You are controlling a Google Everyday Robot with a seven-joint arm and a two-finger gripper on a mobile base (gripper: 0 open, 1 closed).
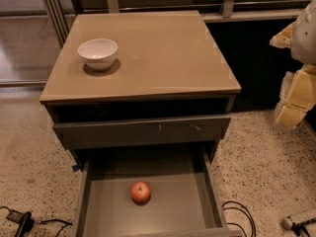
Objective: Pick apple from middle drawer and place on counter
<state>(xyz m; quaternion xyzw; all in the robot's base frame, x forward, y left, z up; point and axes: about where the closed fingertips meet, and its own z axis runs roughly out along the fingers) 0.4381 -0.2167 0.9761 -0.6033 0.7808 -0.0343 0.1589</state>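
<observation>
We are tagging this as the reach step, with the grasp not yet made. The apple (140,191) is sitting loose on the flat bottom of the middle drawer (187,201), roughly centred between the side walls and touching neither. The drawer is pulled out toward us and open from above.

We are placing the pincer (295,102) at the right edge of view, beside the cabinet and higher than its top. It is well apart from the apple and off to the side of the bench (163,53). Only cream-yellow parts are showing, cropped by the edge, but the pincer is open. Nothing is visibly held in it.

We are judging progress as early: pick and place are both not yet done.

For the next move, we are expecting the pincer to need to travel left and down over the open drawer, then descend on the apple from above. The upper drawer front (143,131) is jutting out over the back of the middle drawer, but the apple is lying forward of it, so a top-down approach looks open. The apple is round and probably rolls if nudged, so the grip wants to be centred. After that comes a lift clear of that front and up over the bench edge, setting down away from the white bowl (98,52) at its left.
</observation>
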